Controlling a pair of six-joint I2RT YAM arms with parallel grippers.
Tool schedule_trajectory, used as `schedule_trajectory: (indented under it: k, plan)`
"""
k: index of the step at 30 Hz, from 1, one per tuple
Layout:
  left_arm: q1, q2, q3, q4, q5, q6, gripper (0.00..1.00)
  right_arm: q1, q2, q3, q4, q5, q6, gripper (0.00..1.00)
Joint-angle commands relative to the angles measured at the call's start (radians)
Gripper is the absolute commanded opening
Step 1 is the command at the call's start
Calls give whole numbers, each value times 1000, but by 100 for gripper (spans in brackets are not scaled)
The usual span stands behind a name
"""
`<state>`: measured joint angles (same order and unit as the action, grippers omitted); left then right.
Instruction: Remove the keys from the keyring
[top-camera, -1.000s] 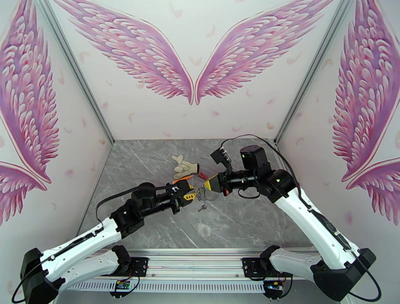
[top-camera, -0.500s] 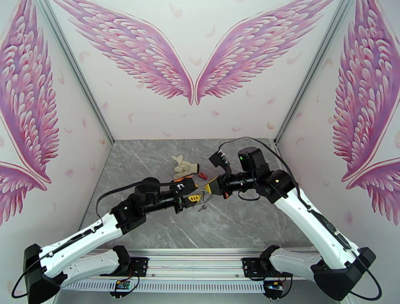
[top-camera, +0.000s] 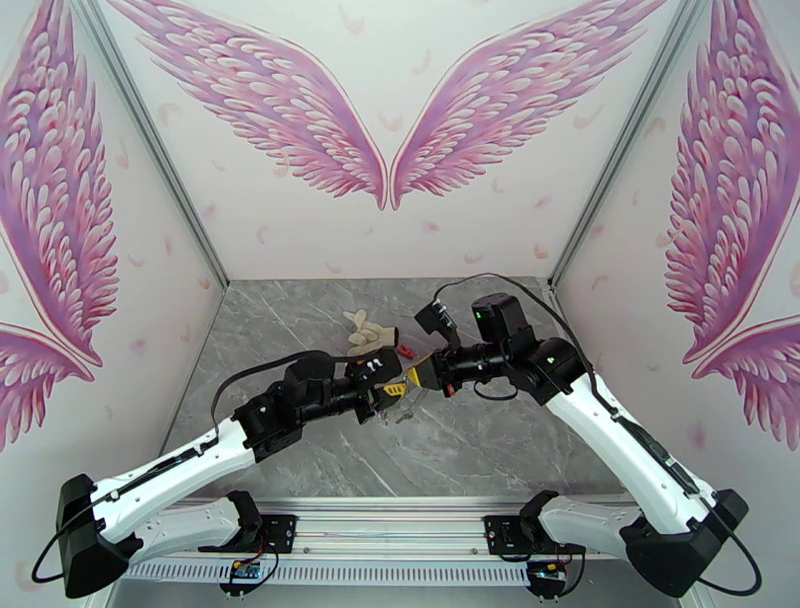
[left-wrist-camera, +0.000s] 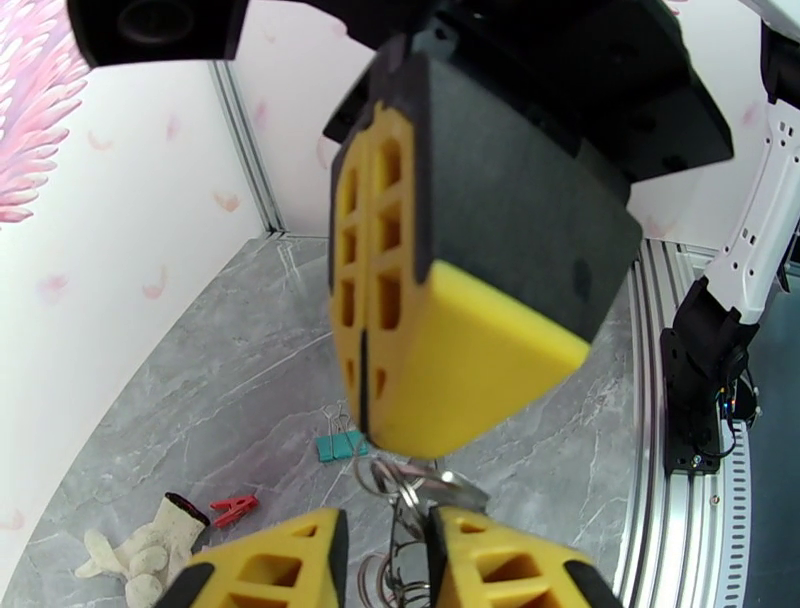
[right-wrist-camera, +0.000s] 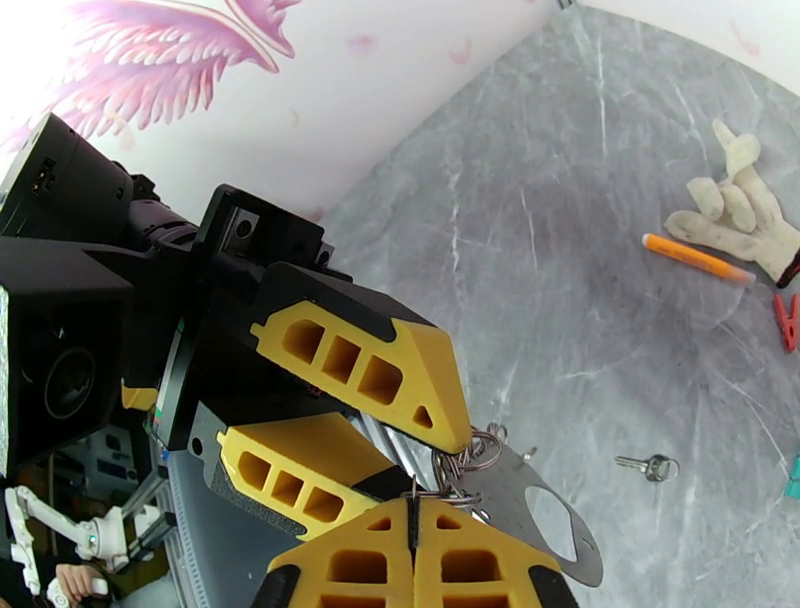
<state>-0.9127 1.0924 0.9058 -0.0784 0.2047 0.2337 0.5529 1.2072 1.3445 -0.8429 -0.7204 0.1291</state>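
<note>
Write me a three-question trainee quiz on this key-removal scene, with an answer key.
1. Fill in: the fingers of the right gripper are ____ (open or shut).
2. True or false: one loose key already lies on the table.
3. The orange pen lies closest to: A the glove; B the loose key; C the right gripper.
Key: 1 shut; 2 true; 3 A.
</note>
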Motion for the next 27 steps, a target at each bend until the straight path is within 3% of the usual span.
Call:
schedule_trajectory:
  k: [1, 6, 9, 12, 17, 27]
  plan:
    - [-5, 8, 49, -41, -44, 8, 28, 9, 1, 39, -16, 7, -20, 0]
    - [-5, 18, 80, -80, -40, 25, 26, 14, 10, 44, -22, 6, -24, 0]
    - [-6, 35, 112, -118, -11, 47, 19, 18, 14, 48, -21, 17, -20, 0]
    - [-7, 47, 121, -134, 7, 66, 19, 21, 16, 54, -21, 22, -16, 0]
    - [-8, 33, 114, -150, -15, 103, 10, 20, 22, 68, -38, 64, -7, 0]
    - [-5, -81, -87, 132, -37, 182, 2, 12, -22, 40, -23, 115, 40, 0]
